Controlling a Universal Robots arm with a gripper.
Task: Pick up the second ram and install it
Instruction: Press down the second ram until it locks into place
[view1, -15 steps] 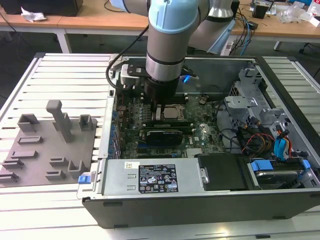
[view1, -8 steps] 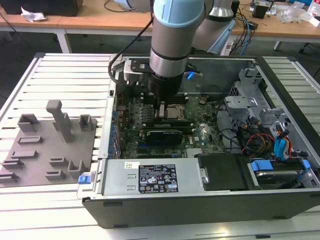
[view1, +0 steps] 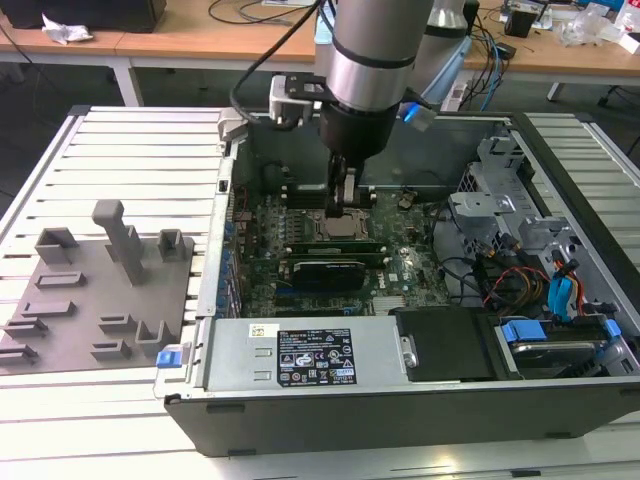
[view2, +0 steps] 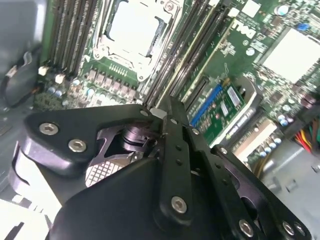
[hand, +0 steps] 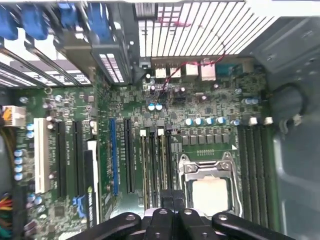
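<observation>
Your arm (view1: 372, 60) hangs vertical, wrist down; the gripper (view1: 344, 203) points straight downward with fingers (view2: 172, 150) drawn together.

My arm's gripper (view1: 345, 200) hangs inside the open computer case (view1: 400, 400), just above the motherboard (view1: 330, 250); a gray fixture (view1: 100, 290) sits on the exterior view's left.

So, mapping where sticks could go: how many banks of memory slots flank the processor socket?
2. One bank lies between the processor socket and the expansion slots; the other bank is on the socket's opposite side, by the case wall.
</observation>
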